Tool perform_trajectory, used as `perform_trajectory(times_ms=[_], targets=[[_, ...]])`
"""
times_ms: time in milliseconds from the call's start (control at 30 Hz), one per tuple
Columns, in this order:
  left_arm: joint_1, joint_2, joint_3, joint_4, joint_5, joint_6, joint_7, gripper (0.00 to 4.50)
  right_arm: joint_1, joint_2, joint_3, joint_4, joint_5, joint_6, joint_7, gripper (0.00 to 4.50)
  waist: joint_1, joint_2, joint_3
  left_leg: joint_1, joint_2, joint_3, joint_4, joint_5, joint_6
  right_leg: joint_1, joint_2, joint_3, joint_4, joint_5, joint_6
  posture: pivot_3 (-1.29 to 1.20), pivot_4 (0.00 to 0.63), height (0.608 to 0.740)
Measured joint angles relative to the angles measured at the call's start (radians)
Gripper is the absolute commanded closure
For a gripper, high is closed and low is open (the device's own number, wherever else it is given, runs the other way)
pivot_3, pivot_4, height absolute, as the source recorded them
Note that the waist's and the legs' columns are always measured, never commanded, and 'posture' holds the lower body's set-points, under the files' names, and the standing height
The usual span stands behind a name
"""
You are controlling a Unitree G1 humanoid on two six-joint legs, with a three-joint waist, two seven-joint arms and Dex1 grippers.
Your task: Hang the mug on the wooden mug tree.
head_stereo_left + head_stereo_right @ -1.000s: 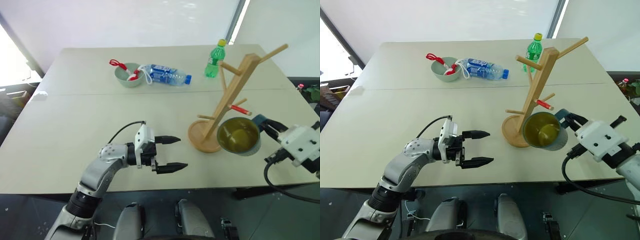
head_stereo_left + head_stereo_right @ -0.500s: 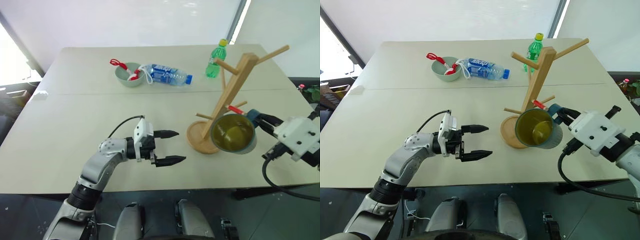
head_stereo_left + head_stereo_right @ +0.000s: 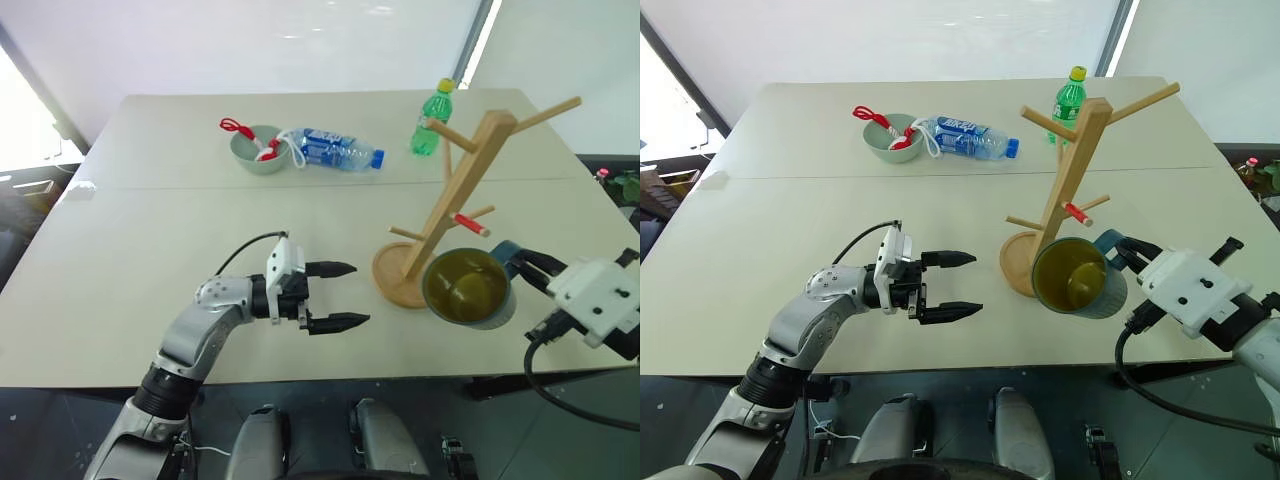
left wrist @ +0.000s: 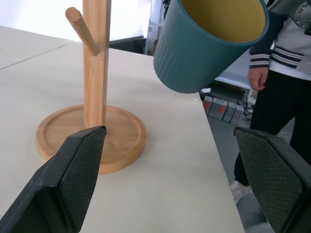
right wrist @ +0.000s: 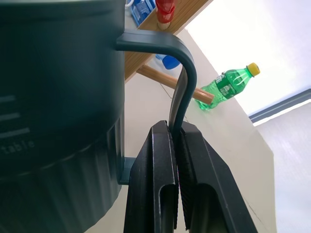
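Hovering low over the near-left part of the pale table, left gripper points toward the right with its two black fingers spread wide, nothing between them; it sits where it was a second ago.

Far side of the table, unchanged: grey-green bowl with a red-and-white thing in it, a clear water bottle lying on its side just right of the bowl, a green soda bottle standing farther right.

Wooden mug tree stands right of centre, disc base flat on the table, post slanted, red-tipped peg on its right side.

Mug, teal outside and olive-yellow inside, is in the air just right of the tree's base and a little nearer than it, tipped so its mouth faces the near side. Half a second ago its rim overlapped the base and sat up close under the red-tipped peg; now it is lower and a shade farther right, clear of that peg and not on any peg.

Right gripper has its fingers pressed together on the mug's handle, pinching the thin loop, as it did before.

In the left wrist view, a person in dark trousers stands beyond the table edge.
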Motion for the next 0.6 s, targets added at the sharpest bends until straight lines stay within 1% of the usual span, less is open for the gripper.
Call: perform_trajectory(times_ms=[167, 300, 433, 600], targets=[[-0.022, -0.005, 0.0, 0.038, -0.001, 0.0, -0.028, 0.0, 0.01, 0.003, -0.028, -0.093, 0.003, 0.064, -0.003, 4.47, 0.001, 0.0, 0.0, 0.0, 0.0, 0.0, 0.0, 0.0, 0.0, 0.0, 0.0, 0.0, 0.0, 0.0, 0.0, 0.0, 0.15, 0.74], [-0.068, -0.011, 0.006, 0.062, -0.012, 0.002, -0.044, 0.0, -0.027, 0.0, -0.027, -0.159, 0.012, 0.135, -0.019, 4.47, 0.001, 0.0, 0.0, 0.0, 0.0, 0.0, 0.0, 0.0, 0.0, 0.0, 0.0, 0.0, 0.0, 0.0, 0.0, 0.0, 0.15, 0.74], [-0.095, -0.007, 0.032, 0.071, -0.037, 0.01, -0.062, 0.0, -0.07, -0.005, -0.019, -0.171, 0.01, 0.183, -0.035, 4.47, 0.0, -0.001, 0.0, 0.0, 0.0, 0.0, 0.0, 0.0, 0.0, 0.0, 0.0, 0.0, 0.0, 0.0, 0.0, 0.0, 0.15, 0.74], [-0.124, 0.01, 0.071, 0.061, -0.082, 0.042, -0.076, 0.0, -0.112, -0.033, 0.021, -0.16, -0.006, 0.202, -0.038, 4.47, 0.0, -0.001, 0.001, 0.0, 0.0, 0.0, 0.0, 0.0, 0.0, 0.0, 0.0, 0.0, -0.001, 0.0, 0.0, 0.0, 0.15, 0.74]])
